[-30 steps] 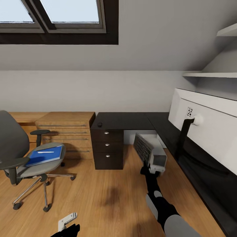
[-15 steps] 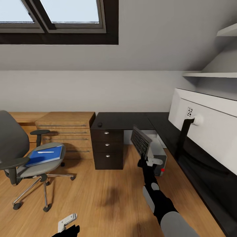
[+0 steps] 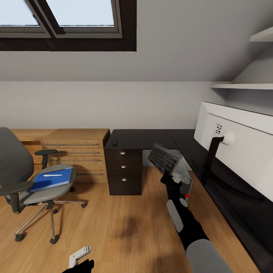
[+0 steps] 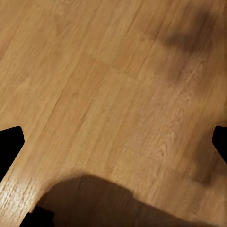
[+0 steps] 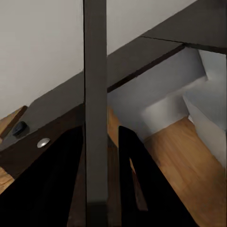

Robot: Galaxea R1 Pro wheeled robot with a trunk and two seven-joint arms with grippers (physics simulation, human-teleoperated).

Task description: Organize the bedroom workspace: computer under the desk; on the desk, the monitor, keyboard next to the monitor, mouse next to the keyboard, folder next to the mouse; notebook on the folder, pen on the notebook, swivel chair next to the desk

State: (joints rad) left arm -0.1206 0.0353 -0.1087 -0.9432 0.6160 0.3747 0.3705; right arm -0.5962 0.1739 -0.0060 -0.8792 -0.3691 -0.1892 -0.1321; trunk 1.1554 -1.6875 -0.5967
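Wood-plank flooring runs under a sloped ceiling with a dark-framed skylight. We read no writing anywhere. Our right gripper clamps the keyboard, a flat dark slab held in the air beside the black L-shaped desk, long axis tilted up toward the wall; from the right wrist we see it edge-on between the fingers. Behind it stands the grey computer, under the desk. The white monitor sits on the desk, the small mouse too. A blue folder lies on the chair. Our left gripper hangs spread apart over the floor.
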